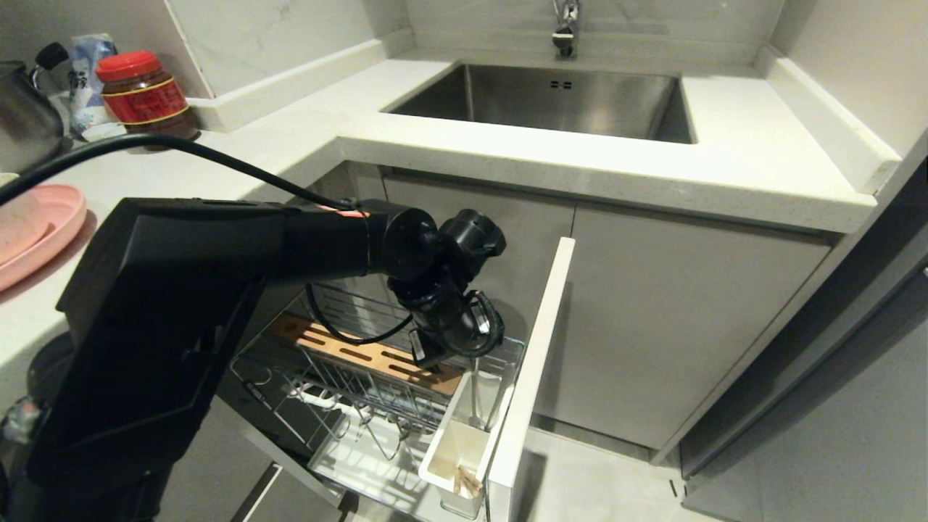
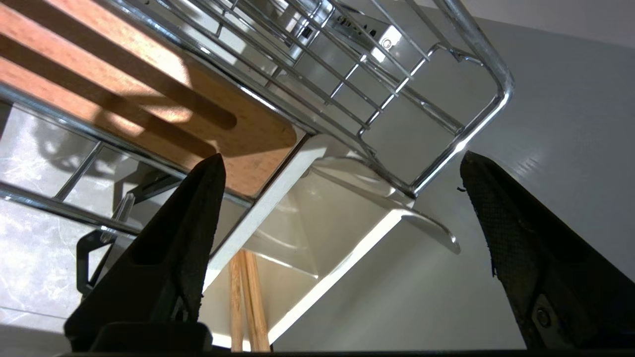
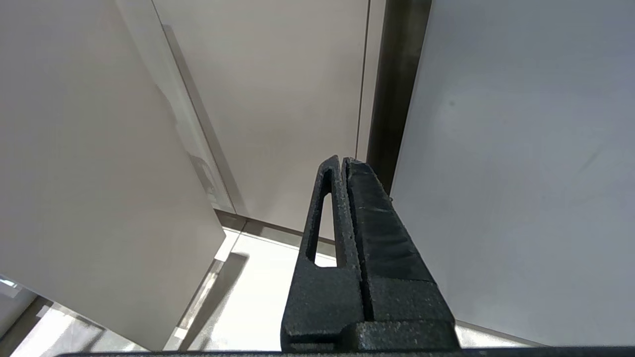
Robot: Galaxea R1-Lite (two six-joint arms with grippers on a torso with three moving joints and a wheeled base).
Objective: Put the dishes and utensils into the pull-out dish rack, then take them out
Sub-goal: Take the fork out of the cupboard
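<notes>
The left gripper (image 2: 342, 168) hangs over the white cutlery box (image 1: 457, 442), fingers spread wide and empty; wooden chopsticks (image 2: 243, 302) stand in the box beneath them.

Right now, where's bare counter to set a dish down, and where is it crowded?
Bare counter lies right of the sink, and a strip between sink and jar. Crowded: the far left, with kettle, jar and pink plate. Below, the left gripper hangs over the cutlery box.
</notes>
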